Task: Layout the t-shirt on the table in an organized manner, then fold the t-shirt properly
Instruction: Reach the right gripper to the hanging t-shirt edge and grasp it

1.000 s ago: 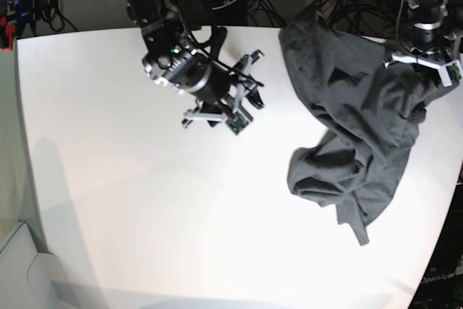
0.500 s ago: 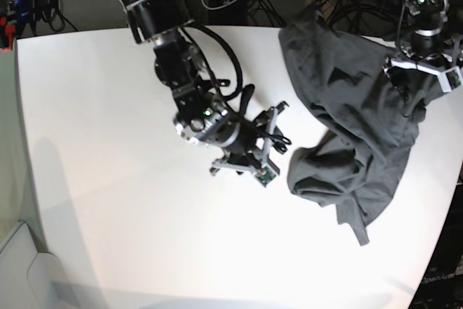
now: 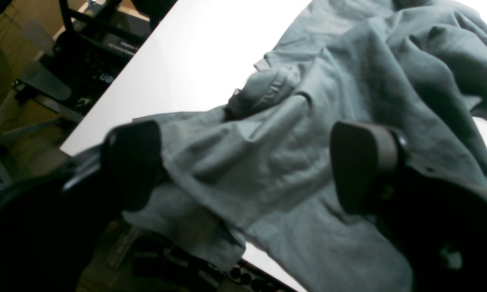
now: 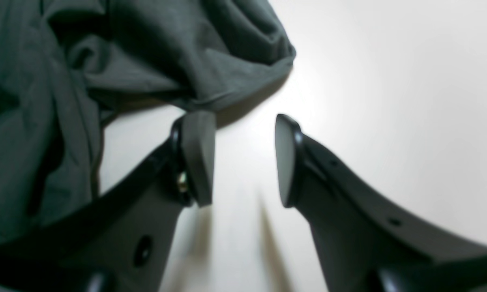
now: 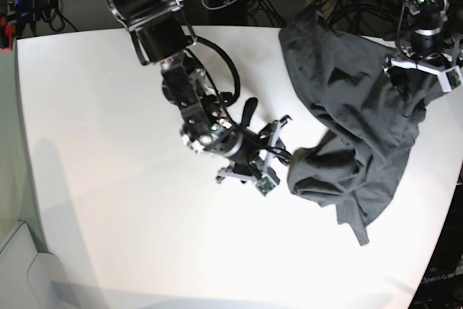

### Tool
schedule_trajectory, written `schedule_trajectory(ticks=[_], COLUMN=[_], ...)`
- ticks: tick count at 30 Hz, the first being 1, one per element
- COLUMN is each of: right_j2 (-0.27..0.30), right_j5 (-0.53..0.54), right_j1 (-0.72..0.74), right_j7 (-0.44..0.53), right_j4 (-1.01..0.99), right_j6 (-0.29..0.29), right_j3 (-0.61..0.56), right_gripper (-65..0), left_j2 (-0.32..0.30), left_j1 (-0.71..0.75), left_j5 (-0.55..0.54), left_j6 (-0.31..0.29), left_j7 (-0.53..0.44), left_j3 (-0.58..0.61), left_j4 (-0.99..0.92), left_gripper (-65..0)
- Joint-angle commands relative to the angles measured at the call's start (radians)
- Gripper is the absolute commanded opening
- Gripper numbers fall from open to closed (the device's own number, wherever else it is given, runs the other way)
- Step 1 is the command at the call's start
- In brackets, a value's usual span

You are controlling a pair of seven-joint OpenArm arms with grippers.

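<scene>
T-shirt [image 5: 354, 128] lies crumpled on the tabletop [image 5: 108, 179]. Left tool [image 3: 243, 162] gapes wide, empty; right tool [image 4: 243, 158] half-open, empty. Pinch only the nearest hem.

I can read almost nothing: only faint pale lettering, seemingly "OpenArm", on the dark stand [image 5: 439, 278] by my table's [image 5: 108, 179] near corner. Nothing else is legible.
</scene>
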Motion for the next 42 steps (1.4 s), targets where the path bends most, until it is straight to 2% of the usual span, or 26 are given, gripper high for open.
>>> schedule_trajectory(ticks=[1, 8, 13, 16, 25, 29, 33, 35, 39, 42], right_j2=[-0.01, -0.01, -0.01, -0.01, -0.01, -0.01, -0.01, -0.01, -0.01, -0.01], right_j5=[0.015, 0.013, 0.015, 0.015, 0.016, 0.016, 0.015, 0.015, 0.015, 0.013], right_j1=[0.026, 0.049, 0.091, 0.117, 0.138, 0.129, 0.114, 0.111, 0.111, 0.109], right_j7=[0.028, 0.135, 0.202, 0.238, 0.245, 0.245, 0.242, 0.242, 0.239, 0.239], right_j4=[0.014, -0.04, -0.161, -0.21, -0.208, -0.208, -0.207, -0.207, -0.207, -0.207], right_j6=[-0.007, -0.009, -0.087, -0.091, -0.093, -0.093, -0.093, -0.093, -0.093, -0.093], right_j3=[-0.018, -0.156, -0.171, -0.171, -0.171, -0.165, -0.165, -0.165, -0.157, -0.119], right_gripper=[-39.4, -39.4, -39.4, -39.4, -39.6, -39.7, -39.7, -39.8, -39.8, -39.8], left_j2=[-0.007, -0.006, -0.006, -0.006, -0.006, -0.006, -0.007, -0.007, -0.004, 0.014], left_j1=[-0.01, -0.016, -0.017, -0.017, -0.04, -0.056, -0.128, -0.191, -0.326, -0.413], left_j5=[-0.001, -0.001, -0.001, -0.001, -0.001, 0.004, 0.005, 0.007, 0.007, 0.007], left_j6=[0.004, 0.004, 0.004, 0.004, 0.004, 0.004, 0.011, 0.013, 0.013, 0.013], left_j7=[-0.026, -0.024, -0.024, -0.024, -0.024, 0.009, 0.029, 0.069, 0.167, 0.203], left_j3=[-0.002, 0.0, 0.0, 0.0, 0.004, 0.109, 0.199, 0.228, 0.242, 0.236], left_j4=[0.018, 0.018, 0.012, 0.012, 0.011, 0.023, 0.023, 0.009, -0.075, -0.178], left_gripper=[0.0, 0.0, 0.0, 0.0, 0.0, 0.0, 0.0, 0.0, 0.0, 0.0])
